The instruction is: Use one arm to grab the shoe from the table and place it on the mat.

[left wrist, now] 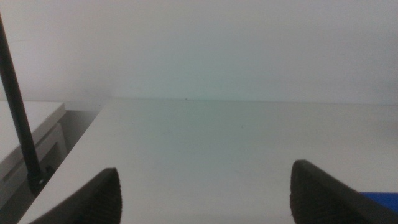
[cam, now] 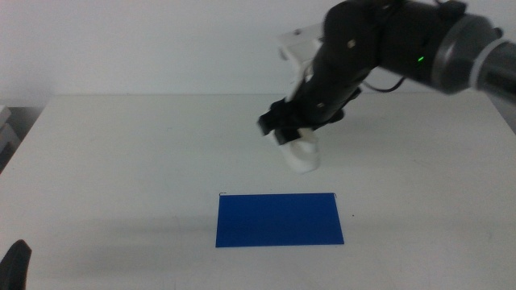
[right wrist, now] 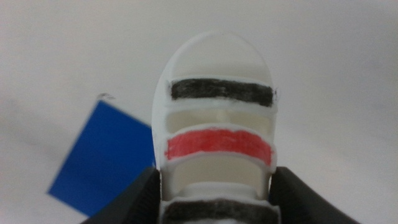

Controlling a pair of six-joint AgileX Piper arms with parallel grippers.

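Shoe (right wrist: 217, 124) hangs clamped in right gripper (cam: 292, 129) beyond mat (cam: 279, 219).

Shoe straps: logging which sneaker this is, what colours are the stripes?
The shoe is white with black, red and black stripes, clearest in the right wrist view.

From my middle camera, the mat (cam: 280, 219) lies flat on the table (cam: 121, 161), toward the near edge, slightly right of centre. The shoe (cam: 303, 153) hangs above the table just behind the mat's far edge, toe pointing down, clamped between the jaws of my right gripper (cam: 289, 127), whose arm (cam: 403, 40) comes in from the right. The left gripper (cam: 16, 264) sits at the near left corner, well apart from the mat, jaws spread.
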